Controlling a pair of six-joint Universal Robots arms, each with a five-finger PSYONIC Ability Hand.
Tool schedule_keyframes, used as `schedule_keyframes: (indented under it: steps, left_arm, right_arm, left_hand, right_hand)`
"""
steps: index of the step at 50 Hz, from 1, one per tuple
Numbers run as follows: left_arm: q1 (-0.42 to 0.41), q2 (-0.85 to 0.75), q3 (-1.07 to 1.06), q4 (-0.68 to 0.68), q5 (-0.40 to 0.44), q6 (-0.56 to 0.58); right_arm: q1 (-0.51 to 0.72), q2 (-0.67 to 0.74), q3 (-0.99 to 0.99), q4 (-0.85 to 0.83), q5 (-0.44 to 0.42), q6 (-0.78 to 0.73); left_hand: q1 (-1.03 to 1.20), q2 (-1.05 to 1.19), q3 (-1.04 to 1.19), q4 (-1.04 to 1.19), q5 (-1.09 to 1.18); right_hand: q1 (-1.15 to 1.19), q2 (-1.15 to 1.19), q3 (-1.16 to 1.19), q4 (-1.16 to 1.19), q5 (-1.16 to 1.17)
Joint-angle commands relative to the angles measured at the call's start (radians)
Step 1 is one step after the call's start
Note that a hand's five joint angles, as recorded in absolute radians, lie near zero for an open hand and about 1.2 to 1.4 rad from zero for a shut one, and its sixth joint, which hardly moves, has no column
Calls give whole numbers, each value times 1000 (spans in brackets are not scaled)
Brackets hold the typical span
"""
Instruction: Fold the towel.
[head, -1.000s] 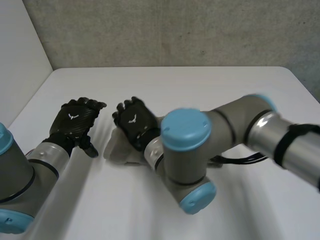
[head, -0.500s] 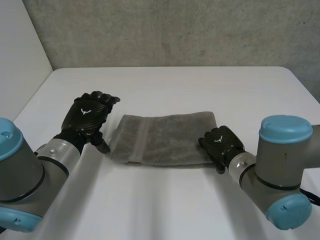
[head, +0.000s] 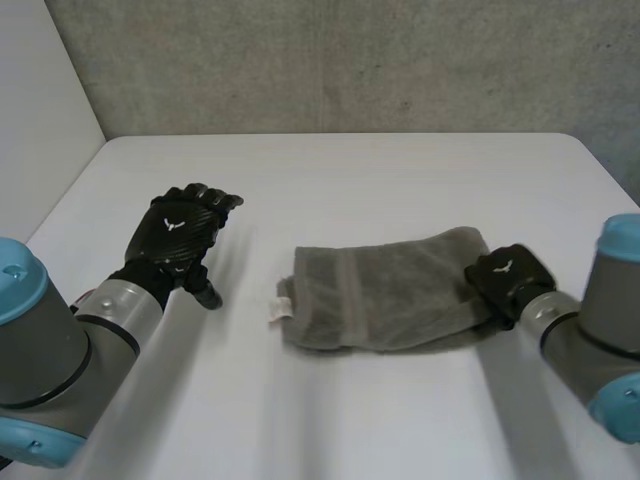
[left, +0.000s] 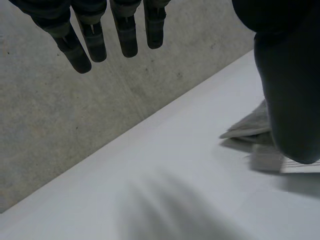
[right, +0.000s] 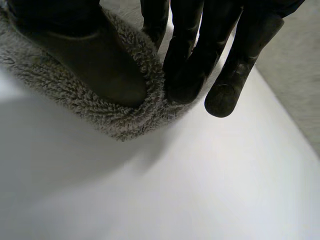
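Note:
A grey towel (head: 385, 293) lies folded on the white table (head: 330, 180), with a small white label at its left end. My right hand (head: 508, 278) is at the towel's right end, and its thumb (right: 95, 65) and fingers (right: 192, 75) pinch the fleecy towel edge (right: 125, 117) between them. My left hand (head: 178, 236) hovers over the table well left of the towel, fingers (left: 82, 45) straight and holding nothing. The towel's left end (left: 255, 122) shows beside the left thumb.
A grey wall (head: 350, 60) stands behind the table's far edge. The right arm (head: 600, 340) comes in over the near right corner, and the left arm (head: 50, 350) over the near left.
The right hand has closed on the towel's right end and dragged the towel to the right across the table. The left hand has stayed almost still, open.

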Motion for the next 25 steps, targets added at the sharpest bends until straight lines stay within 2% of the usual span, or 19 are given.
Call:
schedule_keyframes:
  steps: [1, 2, 4, 7, 9, 14, 15, 16, 17, 18, 19, 20, 23, 24, 25]
  left_arm:
    - [-2, 4, 40, -1, -2, -1]
    - [-5, 4, 62, -7, -3, -4]
    - [-19, 4, 105, -12, -20, -30]
    - [-28, 1, 129, -12, -32, -50]
    - [-42, -12, 179, -12, -60, -97]
    - [-56, -44, 240, -18, -89, -174]
    - [-62, -54, 259, -26, -92, -198]
    - [-62, -55, 259, -26, -92, -199]
    - [-67, -65, 273, -38, -92, -218]
    - [-71, -76, 287, -48, -92, -231]
    - [-71, -76, 287, -49, -92, -231]
    - [-76, -88, 299, -58, -92, -237]
    - [-100, -114, 325, -73, -92, -240]
    - [-114, -128, 336, -78, -92, -240]
    - [-114, -128, 336, -78, -92, -240]
  right_arm:
    - [99, -22, -140, 11, -17, -62]
    - [100, -22, -140, 11, -17, -62]
    - [242, 21, -220, 8, -34, -27]
    - [310, 58, -255, 10, -48, -12]
    - [415, 108, -294, 10, -80, -1]
    - [505, 145, -286, 10, -136, -1]
    - [512, 153, -279, 8, -153, 1]
    - [512, 153, -278, 8, -153, 1]
    - [511, 153, -269, 8, -161, -1]
    - [509, 145, -259, 8, -163, -1]
    - [509, 145, -259, 8, -163, -1]
    - [508, 134, -252, 8, -161, 5]
    - [502, 92, -234, 8, -158, 27]
    - [480, 63, -219, 10, -157, 53]
    - [480, 62, -219, 10, -157, 53]
  left_hand:
    - [-81, -76, -70, -80, -215]
    - [-81, -76, -70, -80, -215]
    - [-83, -79, -73, -83, -218]
    - [-83, -79, -73, -83, -218]
    - [-83, -79, -73, -83, -218]
    - [-83, -79, -73, -83, -218]
    - [-83, -79, -73, -83, -218]
    - [-83, -79, -73, -83, -218]
    - [-83, -79, -73, -83, -218]
    - [-83, -79, -73, -83, -218]
    - [-83, -79, -73, -83, -218]
    - [-83, -79, -73, -83, -218]
    - [-83, -79, -73, -83, -218]
    - [-83, -79, -73, -83, -218]
    - [-83, -79, -73, -83, -218]
  right_hand:
    - [114, 144, 63, 60, 74]
    - [114, 144, 63, 60, 74]
    - [114, 144, 63, 60, 74]
    - [114, 144, 63, 60, 74]
    - [114, 144, 63, 60, 74]
    - [114, 144, 63, 60, 74]
    - [-18, 12, -70, -73, -58]
    - [-20, 10, -71, -74, -60]
    - [-287, -257, -339, -342, -327]
    - [-659, -629, -711, -713, -699]
    - [-662, -633, -714, -717, -703]
    - [-834, -804, -886, -889, -874]
    - [-912, -882, -963, -966, -952]
    - [-1046, -1016, -1098, -1100, -1086]
    - [-1047, -1017, -1099, -1102, -1087]
